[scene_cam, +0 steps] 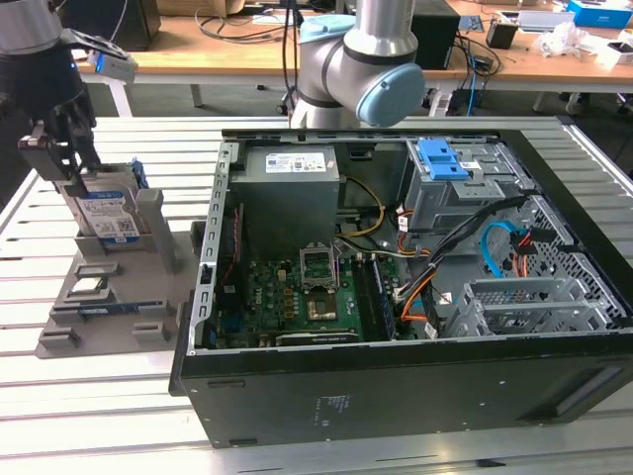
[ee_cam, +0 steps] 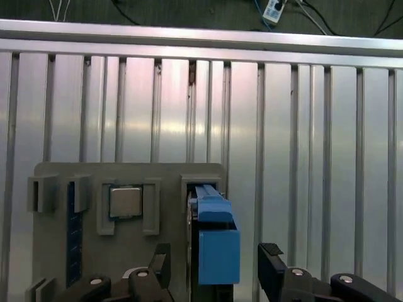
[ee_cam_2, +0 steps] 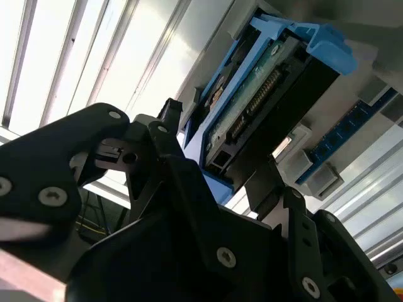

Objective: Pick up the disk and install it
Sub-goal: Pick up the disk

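Blue-framed metal disk (ee_cam: pixel 217 248) between black jaws

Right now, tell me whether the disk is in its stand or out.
In. The disk stands upright in a slot of the grey stand. The gripper straddles its top, jaws open with gaps on both sides.

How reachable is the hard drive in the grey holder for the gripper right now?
Likely reachable, yes: the gripper straddles the hard drive, one finger each side of its blue bracket, with gaps showing. Nothing on the grey holder looks to block it.
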You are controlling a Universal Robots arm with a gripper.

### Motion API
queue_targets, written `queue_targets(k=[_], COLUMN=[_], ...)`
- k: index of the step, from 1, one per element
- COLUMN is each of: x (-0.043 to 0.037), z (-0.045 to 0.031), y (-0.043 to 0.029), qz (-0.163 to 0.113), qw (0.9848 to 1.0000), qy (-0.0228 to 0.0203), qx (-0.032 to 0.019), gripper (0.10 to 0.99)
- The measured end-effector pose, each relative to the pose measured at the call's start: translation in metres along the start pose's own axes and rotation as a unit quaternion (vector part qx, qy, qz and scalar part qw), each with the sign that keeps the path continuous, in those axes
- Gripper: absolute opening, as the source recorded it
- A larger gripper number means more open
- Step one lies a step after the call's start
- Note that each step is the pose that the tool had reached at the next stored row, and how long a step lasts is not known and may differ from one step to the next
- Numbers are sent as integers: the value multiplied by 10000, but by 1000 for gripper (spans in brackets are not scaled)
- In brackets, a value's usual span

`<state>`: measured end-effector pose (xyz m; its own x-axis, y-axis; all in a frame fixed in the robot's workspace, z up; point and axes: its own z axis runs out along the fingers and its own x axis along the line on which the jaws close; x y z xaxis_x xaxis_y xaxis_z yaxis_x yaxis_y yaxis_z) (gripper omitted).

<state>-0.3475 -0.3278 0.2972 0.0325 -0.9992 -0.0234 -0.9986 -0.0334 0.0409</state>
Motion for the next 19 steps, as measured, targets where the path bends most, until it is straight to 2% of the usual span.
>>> queue_targets(k=[1, 8, 9, 10, 11, 16, 17, 18, 19], x=[-6, -6, -6, -6, -6, -6, -6, -6, -6], z=[78, 70, 70, 70, 69, 66, 66, 65, 65], y=[-4, -3, -3, -3, -3, -3, -3, -3, -3], qz=[-64, -64, -64, -64, -64, -64, -64, -64, -64], qw=[10000, 10000, 10000, 10000, 10000, 10000, 10000, 10000, 10000], qy=[3, 3, 3, 3, 3, 3, 3, 3, 3], qx=[-2, -1, -1, -1, -1, -1, -1, -1, -1], gripper=[659, 647, 580, 580, 514, 514, 498, 424, 424])
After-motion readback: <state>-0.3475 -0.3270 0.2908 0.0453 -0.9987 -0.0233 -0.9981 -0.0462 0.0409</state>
